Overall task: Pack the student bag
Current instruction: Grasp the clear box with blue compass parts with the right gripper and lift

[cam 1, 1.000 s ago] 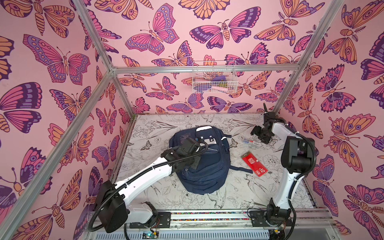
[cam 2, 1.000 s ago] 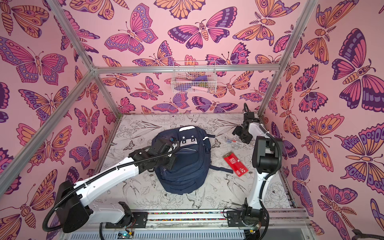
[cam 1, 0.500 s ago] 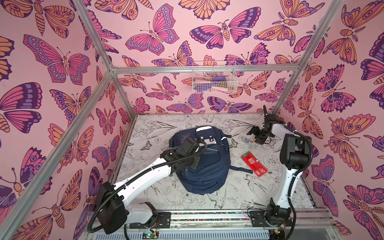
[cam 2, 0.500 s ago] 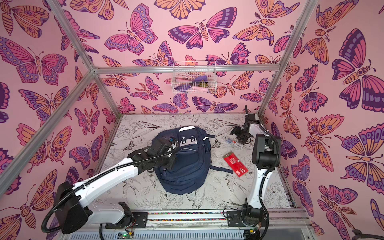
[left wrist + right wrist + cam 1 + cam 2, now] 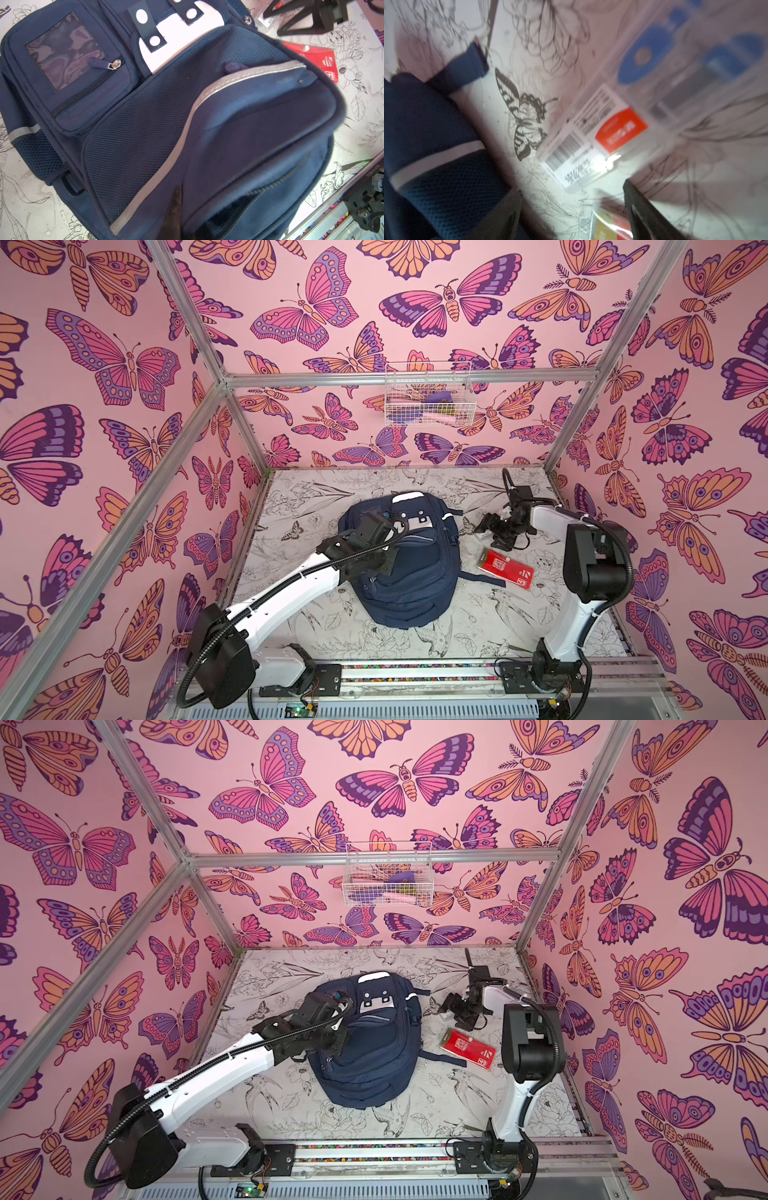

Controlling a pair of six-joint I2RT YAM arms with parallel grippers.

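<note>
1. In a top view, a navy backpack (image 5: pixel 415 593) lies flat in the middle of a table (image 5: pixel 316 497) printed with black line drawings.
2. The left gripper (image 5: pixel 384 566) sits low over the left side of the backpack's front. It is closed on the fabric.
3. The right gripper (image 5: pixel 482 526) hangs close above the table, just right of the backpack's top, pointing toward it.
4. A red packet (image 5: pixel 505 569) lies flat near the backpack's right side, nearer the arm bases than the right gripper.
5. A white wire basket (image 5: pixel 428 400) hangs on the back wall's rail, with small items inside.
</note>
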